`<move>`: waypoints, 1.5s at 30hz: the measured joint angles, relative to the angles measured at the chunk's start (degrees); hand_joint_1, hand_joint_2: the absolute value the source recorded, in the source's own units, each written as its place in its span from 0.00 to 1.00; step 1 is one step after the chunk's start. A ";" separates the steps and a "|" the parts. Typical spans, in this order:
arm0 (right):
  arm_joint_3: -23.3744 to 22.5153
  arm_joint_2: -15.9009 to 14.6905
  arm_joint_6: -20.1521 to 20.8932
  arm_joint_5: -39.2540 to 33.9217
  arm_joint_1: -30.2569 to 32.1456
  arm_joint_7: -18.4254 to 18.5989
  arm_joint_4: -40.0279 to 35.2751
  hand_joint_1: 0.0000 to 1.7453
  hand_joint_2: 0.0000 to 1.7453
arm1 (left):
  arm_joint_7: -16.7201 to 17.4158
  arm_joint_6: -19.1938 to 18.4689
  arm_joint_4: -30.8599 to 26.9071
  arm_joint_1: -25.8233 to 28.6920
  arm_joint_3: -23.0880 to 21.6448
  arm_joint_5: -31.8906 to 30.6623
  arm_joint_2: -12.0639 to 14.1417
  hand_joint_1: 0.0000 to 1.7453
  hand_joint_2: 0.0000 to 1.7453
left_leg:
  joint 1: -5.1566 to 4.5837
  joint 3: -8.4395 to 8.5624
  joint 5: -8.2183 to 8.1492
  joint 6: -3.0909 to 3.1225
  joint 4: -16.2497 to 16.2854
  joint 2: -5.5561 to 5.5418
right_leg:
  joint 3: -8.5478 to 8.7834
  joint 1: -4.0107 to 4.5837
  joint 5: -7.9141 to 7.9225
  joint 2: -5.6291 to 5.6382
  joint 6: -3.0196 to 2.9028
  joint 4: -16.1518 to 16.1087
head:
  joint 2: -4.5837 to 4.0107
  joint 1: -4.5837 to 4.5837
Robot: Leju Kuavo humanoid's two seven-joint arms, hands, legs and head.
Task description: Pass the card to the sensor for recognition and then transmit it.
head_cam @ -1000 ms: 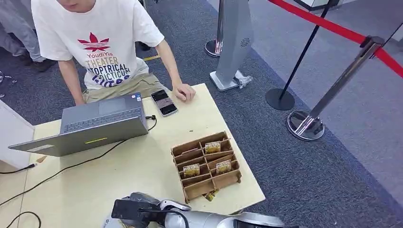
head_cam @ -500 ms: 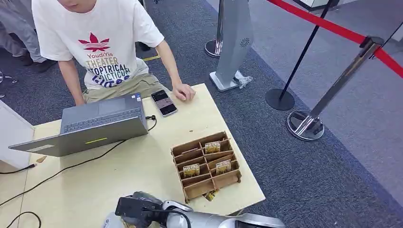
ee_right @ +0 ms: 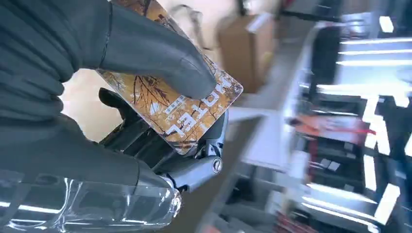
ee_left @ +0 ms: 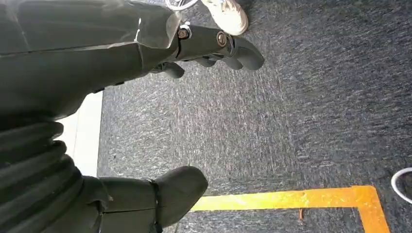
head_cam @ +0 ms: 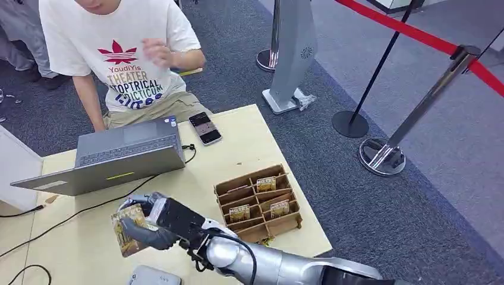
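Observation:
My right hand [head_cam: 156, 222] is raised over the near left part of the table [head_cam: 178, 196] and holds a brown patterned hotel card [head_cam: 126, 233] on edge. In the right wrist view the thumb [ee_right: 155, 56] presses the card [ee_right: 187, 114] against the fingers behind it, with "HOTEL" printed on its face. A flat grey sensor pad [head_cam: 153, 276] lies on the table just below the hand, at the near edge. My left hand [ee_left: 73, 63] hangs over dark carpet with its fingers apart and holds nothing.
A cardboard divider box [head_cam: 258, 202] with more cards stands just beyond my forearm. A laptop [head_cam: 113, 157], its cable and a phone [head_cam: 205, 127] lie further back. A person [head_cam: 119, 53] sits behind the table. Stanchions [head_cam: 386, 154] stand to the right.
My right hand has risen from the near edge up and to the left with the card, uncovering the grey pad. The person's hand has lifted off the table by the phone.

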 joint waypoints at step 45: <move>-27.80 1.27 -29.13 39.42 -13.57 1.77 8.14 1.00 1.00 | 3.52 -3.13 0.00 -2.24 -8.06 -3.89 -0.09 0.00 1.00 | 0.00 -0.01 0.04 0.01 0.02 -0.02 | 0.01 0.00 0.05 -0.02 -0.02 0.02 | 0.00 -0.02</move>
